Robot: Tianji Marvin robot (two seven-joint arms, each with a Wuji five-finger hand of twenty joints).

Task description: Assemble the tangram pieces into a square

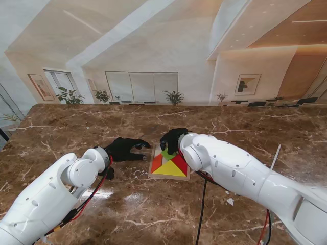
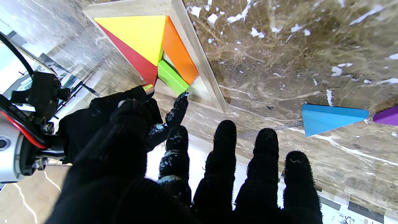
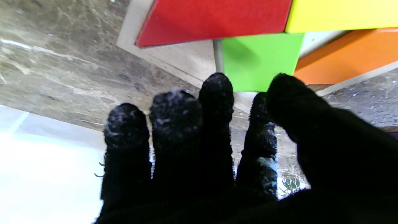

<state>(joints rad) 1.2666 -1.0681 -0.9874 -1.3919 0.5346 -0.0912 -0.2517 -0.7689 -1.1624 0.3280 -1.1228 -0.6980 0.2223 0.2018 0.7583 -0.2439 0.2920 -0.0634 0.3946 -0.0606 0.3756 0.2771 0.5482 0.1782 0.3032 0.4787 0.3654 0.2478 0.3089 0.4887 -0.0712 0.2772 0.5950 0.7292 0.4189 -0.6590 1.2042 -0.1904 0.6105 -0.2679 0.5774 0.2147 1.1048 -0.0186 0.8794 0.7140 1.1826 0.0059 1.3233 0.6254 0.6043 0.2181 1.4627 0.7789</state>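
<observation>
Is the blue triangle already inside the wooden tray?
No, the blue triangle lies on the bare marble, apart from the wooden tray.

A polished brown marble table top with white veins (image 1: pixel 61 127) fills the stand's view, glossy enough to mirror pale patches of light. Beyond its far edge stands a printed backdrop of a cream interior, showing a row of tall white panels (image 1: pixel 142 87), green potted plants (image 1: pixel 173 97) and a framed abstract picture (image 1: pixel 248 84) on its wall at the right. A second framed picture (image 1: pixel 40 87) hangs on the backdrop at the left.
</observation>
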